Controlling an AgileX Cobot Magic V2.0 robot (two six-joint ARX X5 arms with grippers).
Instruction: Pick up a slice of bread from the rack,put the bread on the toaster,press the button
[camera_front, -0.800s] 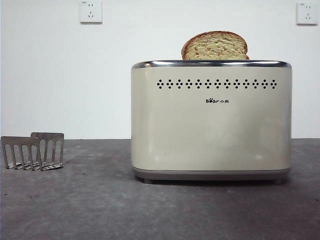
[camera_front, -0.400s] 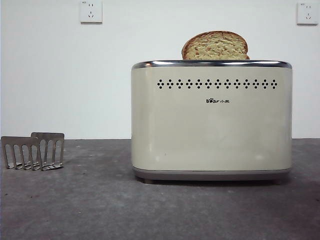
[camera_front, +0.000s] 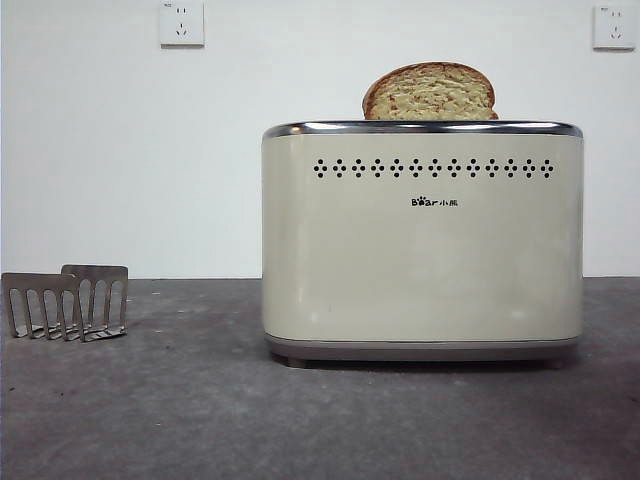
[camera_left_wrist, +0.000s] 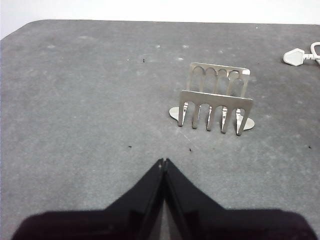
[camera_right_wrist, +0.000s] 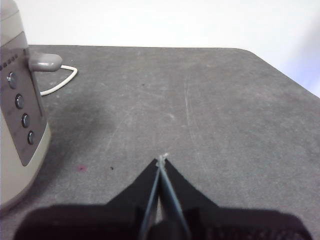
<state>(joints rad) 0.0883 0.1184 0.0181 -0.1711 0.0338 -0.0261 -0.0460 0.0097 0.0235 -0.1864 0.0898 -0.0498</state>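
Observation:
The slice of bread (camera_front: 430, 92) stands upright in the toaster (camera_front: 422, 240), its rounded top showing above the chrome rim. The grey metal rack (camera_front: 66, 301) sits at the far left of the table with nothing in its slots. In the left wrist view my left gripper (camera_left_wrist: 163, 162) is shut with nothing in it, a short way back from the rack (camera_left_wrist: 215, 97). My right gripper (camera_right_wrist: 161, 161) is shut too, holding nothing, over bare table beside the toaster's end panel (camera_right_wrist: 20, 115), where a lever (camera_right_wrist: 45, 62) and a column of round buttons (camera_right_wrist: 20, 101) show. Neither arm appears in the front view.
A white power plug (camera_left_wrist: 296, 56) with its cord lies beyond the rack. The toaster's white cord (camera_right_wrist: 62, 82) curls on the table behind the toaster. Two wall sockets (camera_front: 181, 22) are on the white wall. The grey table edge (camera_right_wrist: 280, 70) curves off past the right gripper.

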